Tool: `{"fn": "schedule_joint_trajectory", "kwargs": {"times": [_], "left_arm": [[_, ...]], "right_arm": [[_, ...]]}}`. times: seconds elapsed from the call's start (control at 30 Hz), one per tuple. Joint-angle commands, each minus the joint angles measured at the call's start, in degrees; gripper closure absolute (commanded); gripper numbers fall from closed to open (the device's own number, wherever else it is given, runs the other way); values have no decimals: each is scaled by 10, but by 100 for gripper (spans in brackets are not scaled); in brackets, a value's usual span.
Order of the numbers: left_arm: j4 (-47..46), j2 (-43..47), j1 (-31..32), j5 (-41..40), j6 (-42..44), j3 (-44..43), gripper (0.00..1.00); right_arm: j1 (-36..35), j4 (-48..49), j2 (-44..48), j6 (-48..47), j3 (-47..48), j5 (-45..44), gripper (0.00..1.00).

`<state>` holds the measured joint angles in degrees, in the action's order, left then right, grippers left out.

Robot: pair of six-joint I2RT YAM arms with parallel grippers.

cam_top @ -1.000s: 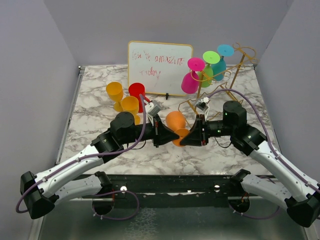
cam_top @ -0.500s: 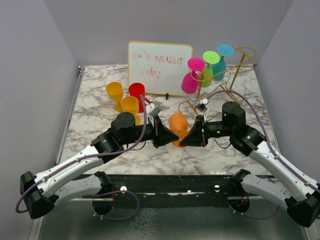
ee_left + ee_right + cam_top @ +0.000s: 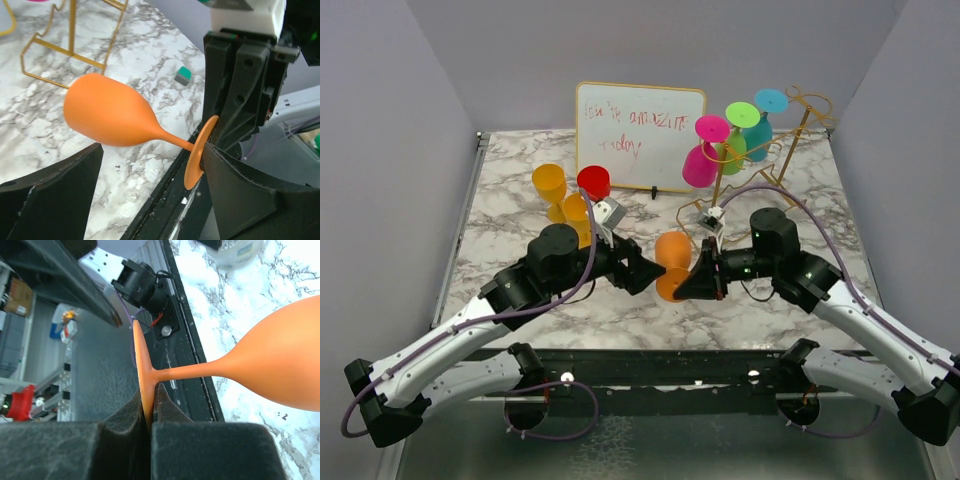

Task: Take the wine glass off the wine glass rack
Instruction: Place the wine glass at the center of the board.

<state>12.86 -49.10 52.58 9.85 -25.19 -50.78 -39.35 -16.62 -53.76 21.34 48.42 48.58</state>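
Observation:
An orange wine glass (image 3: pixel 670 262) hangs sideways above the marble table, clear of the rack. My right gripper (image 3: pixel 700 280) is shut on the rim of its round foot (image 3: pixel 142 365), and the bowl (image 3: pixel 285 365) points away to the back. My left gripper (image 3: pixel 646 272) stands open, one finger (image 3: pixel 50 200) below the bowl (image 3: pixel 107 117), the other (image 3: pixel 260 200) right up against the foot; whether they touch does not show. The gold wire wine glass rack (image 3: pixel 790 150) stands at the back right, with magenta (image 3: pixel 700 165), green (image 3: pixel 734 150) and teal (image 3: pixel 760 130) glasses hanging on it.
A white dry-erase board (image 3: pixel 640 135) stands at the back centre. Two yellow glasses (image 3: pixel 550 185) and a red one (image 3: pixel 593 183) stand left of it, behind my left arm. A small green-topped block (image 3: pixel 183 75) lies on the marble. The table's black front rail (image 3: pixel 650 365) runs below both grippers.
My left gripper has opened, let go of the orange glass and drawn back to the left. The right gripper has closed on the foot and carried the glass slightly left and nearer.

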Motion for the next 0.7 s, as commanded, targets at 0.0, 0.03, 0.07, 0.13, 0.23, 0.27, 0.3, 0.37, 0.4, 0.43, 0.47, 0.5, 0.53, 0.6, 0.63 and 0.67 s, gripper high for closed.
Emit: {"fn": "schedule_joint_trajectory", "kwargs": {"times": [0.0, 0.03, 0.07, 0.13, 0.23, 0.27, 0.3, 0.37, 0.4, 0.43, 0.47, 0.5, 0.53, 0.6, 0.63, 0.67], "left_arm": [[79, 20, -1, -80, 35, -33, 15], [94, 21, -1, -88, 37, -37, 15], [106, 21, -1, -93, 39, -41, 14], [130, 19, -1, -127, 40, -48, 12], [149, 23, -1, -148, 43, -54, 7], [150, 27, -2, -150, 45, -54, 4], [154, 30, -2, -158, 47, -55, 2], [191, 22, -2, -214, 40, -67, 1], [224, 8, -6, -248, 40, -79, 1], [252, -9, -12, -270, 44, -90, 1], [275, -27, -21, -276, 50, -100, 1], [286, -41, -37, -268, 59, -107, 1], [290, -52, -54, -247, 65, -112, 1], [285, -65, -107, -185, 80, -117, 1], [281, -71, -136, -155, 87, -120, 1], [280, -74, -165, -127, 95, -126, 1]], "right_arm": [[-41, -21, -4, -50, -2, -76, 99], [-50, -24, -7, -60, -2, -90, 99], [-60, -24, -9, -66, -4, -101, 99], [-76, -20, -14, -83, -7, -117, 99], [-101, -13, -14, -114, -14, -141, 99], [-107, -10, -14, -125, -17, -148, 99], [-113, -6, -12, -135, -19, -154, 99], [-123, 3, -8, -158, -25, -161, 99], [-128, 3, -7, -172, -25, -165, 99], [-132, 1, -5, -195, -24, -171, 99], [-135, -3, -3, -205, -24, -178, 99], [-137, -6, 0, -241, -23, -184, 99], [-138, -8, 1, -264, -22, -189, 99], [-141, -3, 2, -313, -18, -202, 99], [-142, 6, -1, -330, -17, -216, 99], [-142, 13, -3, -346, -14, -229, 99]]}}
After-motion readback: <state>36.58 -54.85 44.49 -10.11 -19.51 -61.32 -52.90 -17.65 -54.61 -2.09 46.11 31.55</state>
